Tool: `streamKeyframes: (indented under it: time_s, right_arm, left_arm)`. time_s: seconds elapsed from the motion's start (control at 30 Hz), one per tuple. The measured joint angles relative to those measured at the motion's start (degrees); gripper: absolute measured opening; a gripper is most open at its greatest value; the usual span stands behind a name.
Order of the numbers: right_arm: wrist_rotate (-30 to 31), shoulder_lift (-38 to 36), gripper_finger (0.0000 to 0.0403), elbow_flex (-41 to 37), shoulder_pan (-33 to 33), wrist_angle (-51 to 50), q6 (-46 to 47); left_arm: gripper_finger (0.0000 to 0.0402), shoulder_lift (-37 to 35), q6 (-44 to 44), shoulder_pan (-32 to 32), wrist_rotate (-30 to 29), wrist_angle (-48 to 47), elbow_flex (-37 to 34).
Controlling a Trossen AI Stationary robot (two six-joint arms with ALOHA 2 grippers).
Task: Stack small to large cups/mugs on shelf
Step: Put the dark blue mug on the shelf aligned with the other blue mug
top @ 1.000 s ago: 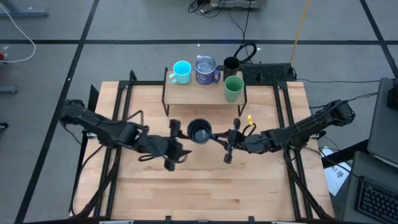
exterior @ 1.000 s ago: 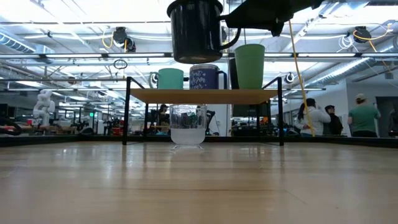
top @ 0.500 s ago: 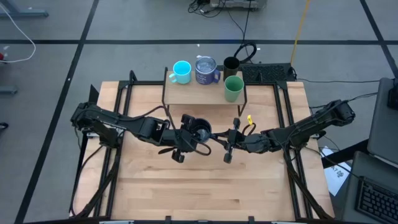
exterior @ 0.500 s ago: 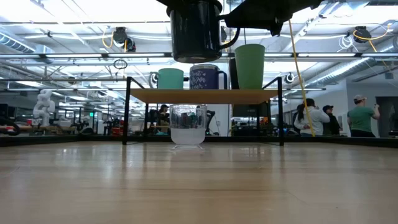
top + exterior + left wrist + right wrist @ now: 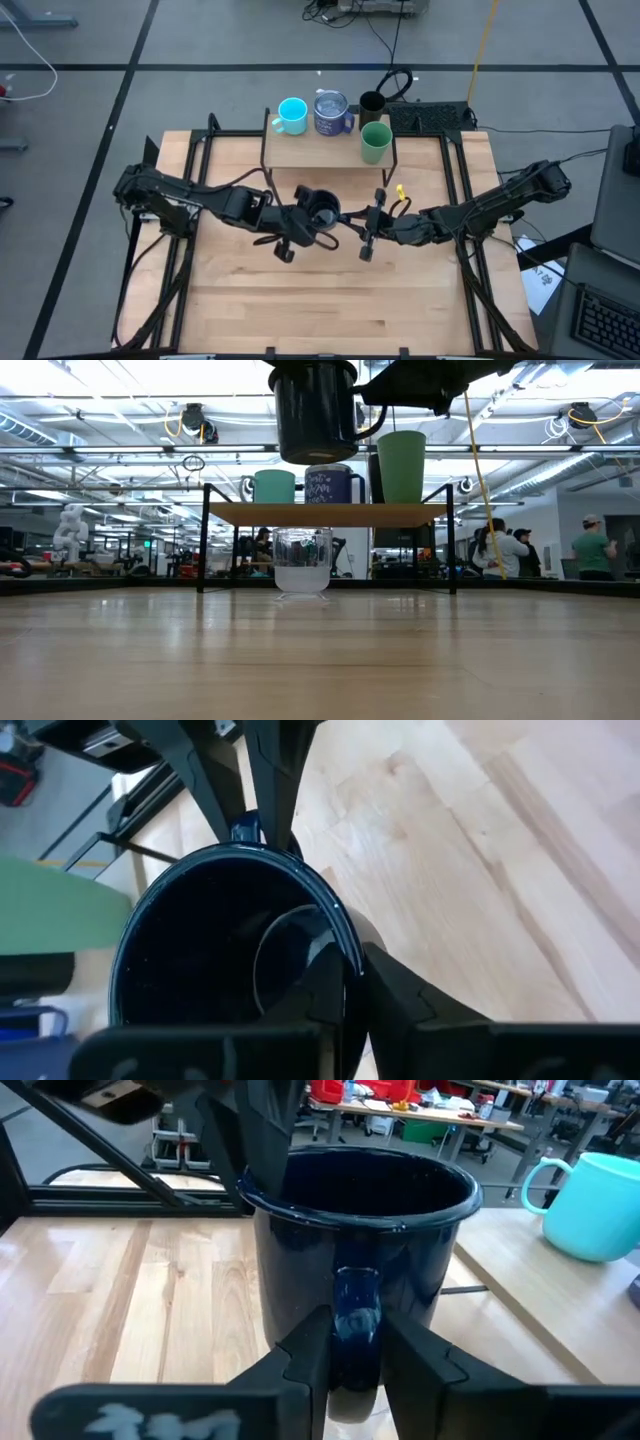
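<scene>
The dark handled mug (image 5: 321,212) hangs upright in the air before the shelf (image 5: 320,152), between both grippers. My left gripper (image 5: 305,214) is shut on it from the left and my right gripper (image 5: 352,219) from the right. On the shelf stand the cyan mug (image 5: 292,114), the blue-purple mug (image 5: 331,112) and the green cup (image 5: 376,142). The black tumbler (image 5: 372,102) stands behind the green cup. The small clear glass (image 5: 302,561) rests by its base on the table before the shelf (image 5: 325,513). My left gripper has the mug's wall at the rim (image 5: 338,925), on the side away from the handle, with one finger inside the mug and one outside. It comes slanting down from the table's left. The mug stays upright, clear of the table. My right gripper pinches the mug's handle (image 5: 356,1305) between its two fingers (image 5: 305,1342), which stand on either side of it. It comes level from the table's right. The mug sits upright in the hold, lifted clear (image 5: 315,410).
A black metal frame (image 5: 205,150) runs around the tabletop. Cables and a dark box (image 5: 430,118) lie beyond the far edge. People (image 5: 505,550) stand in the room behind. Bare wood (image 5: 330,300) lies toward the near edge.
My left gripper has gone toward the table's right, up to the mug, and has taken hold of its rim. The mug has stayed where it was, held up by my right gripper.
</scene>
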Motion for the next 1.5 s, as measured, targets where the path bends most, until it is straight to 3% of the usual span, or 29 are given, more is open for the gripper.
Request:
streamKeyframes:
  time_s: [0.33, 0.53, 1.07, 1.23, 1.5]
  right_arm:
    - [1.45, -3.72, 0.0146, 0.00, 2.89, -5.77, -1.85]
    - [9.42, -8.78, 0.0186, 0.00, 6.60, -13.51, -1.31]
    - [11.04, -17.01, 0.0189, -0.04, 13.71, -34.85, 11.33]
    - [10.96, -17.03, 0.0189, -3.63, 16.40, -32.78, 12.38]
    - [10.92, -17.03, 0.0189, -11.56, 18.29, -17.66, 10.84]
  left_arm:
    - [0.0018, -0.49, 0.61, 2.94, 5.47, 1.33, 0.00]
    - [0.0016, -0.49, 0.35, 3.94, 11.25, 1.68, 1.28]
    - [0.0016, -0.49, -1.68, 5.11, 13.04, -3.34, 14.07]
    - [0.0016, -0.51, -1.62, 7.64, 13.09, -2.85, 17.93]
    - [0.0016, -0.12, 0.71, 14.06, 16.07, -1.85, 18.84]
